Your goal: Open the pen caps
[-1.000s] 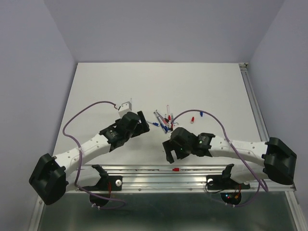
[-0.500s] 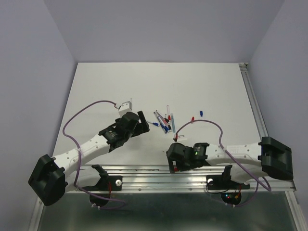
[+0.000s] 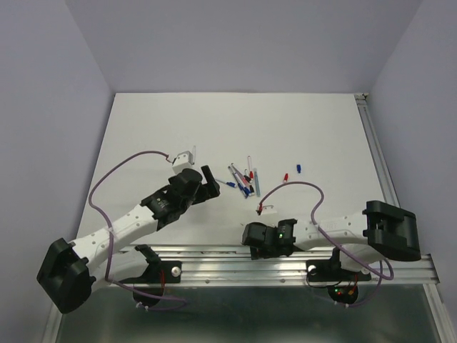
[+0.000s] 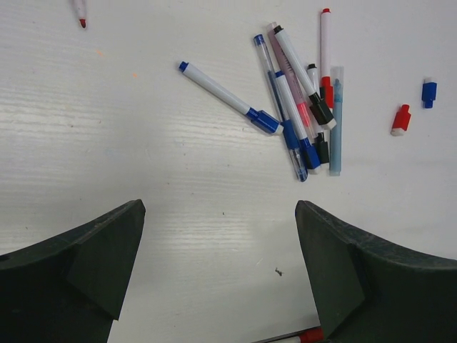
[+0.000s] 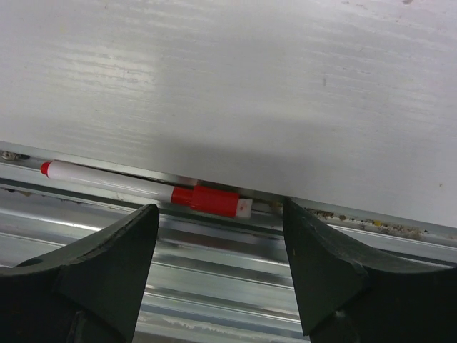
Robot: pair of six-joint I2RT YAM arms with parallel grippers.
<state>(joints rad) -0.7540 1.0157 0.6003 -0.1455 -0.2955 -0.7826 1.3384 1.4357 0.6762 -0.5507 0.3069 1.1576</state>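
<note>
Several pens (image 4: 303, 107) lie in a loose pile on the white table, also seen in the top view (image 3: 243, 180). One blue capped pen (image 4: 221, 95) lies apart to their left. A loose red cap (image 4: 400, 120) and a loose blue cap (image 4: 428, 91) lie to the right. My left gripper (image 4: 218, 271) is open and empty, short of the pile (image 3: 208, 183). My right gripper (image 5: 220, 239) is open at the table's near edge (image 3: 254, 238). A red pen (image 5: 107, 179) with its red cap (image 5: 211, 201) on lies in the groove just beyond the fingertips.
The aluminium rail (image 5: 214, 286) runs along the near edge under my right gripper. A red-tipped pen (image 4: 79, 10) lies far left in the left wrist view, and another red-ended pen (image 4: 307, 334) shows by the right finger. Purple cables (image 3: 285, 187) loop over the table.
My right arm has pulled back from beside the pile to the near edge, so its gripper now hangs over the rail and the red pen. My left arm shifted slightly.
</note>
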